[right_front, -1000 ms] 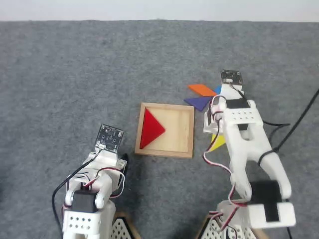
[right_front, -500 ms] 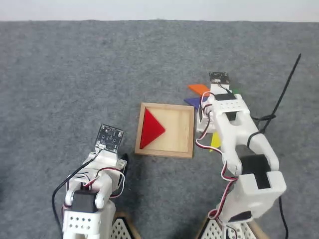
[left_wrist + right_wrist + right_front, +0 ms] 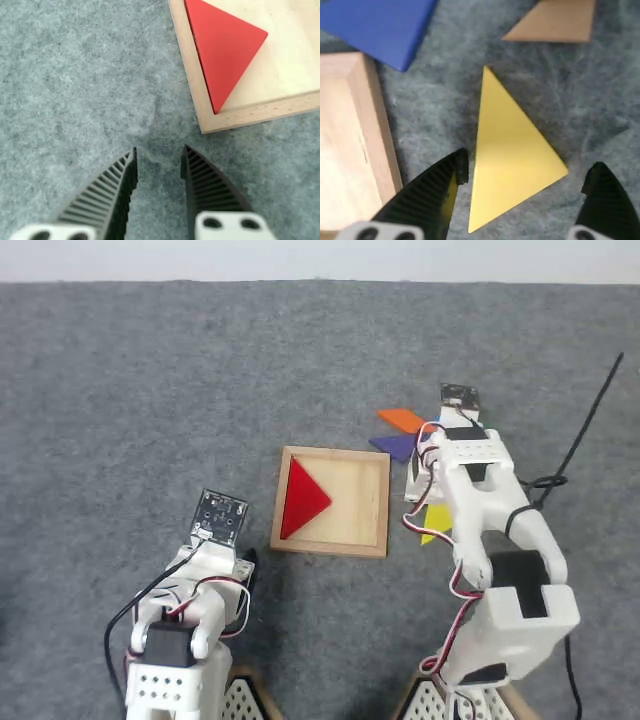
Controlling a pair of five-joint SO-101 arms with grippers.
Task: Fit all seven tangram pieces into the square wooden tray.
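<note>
Straddling the yellow triangle with the right end effector spread wide, on the counter at the tray's 3 o'clock. Seating the red triangle in its 9 o'clock half. Hovering the left end effector, narrowly parted and empty, near its 7 o'clock corner.

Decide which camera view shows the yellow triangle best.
The right wrist view: the whole yellow triangle lies flat between the right gripper's open fingers. In the high view the right arm covers much of it.

You can read no text, label, number or sign on the wooden tray or the red triangle.
</note>
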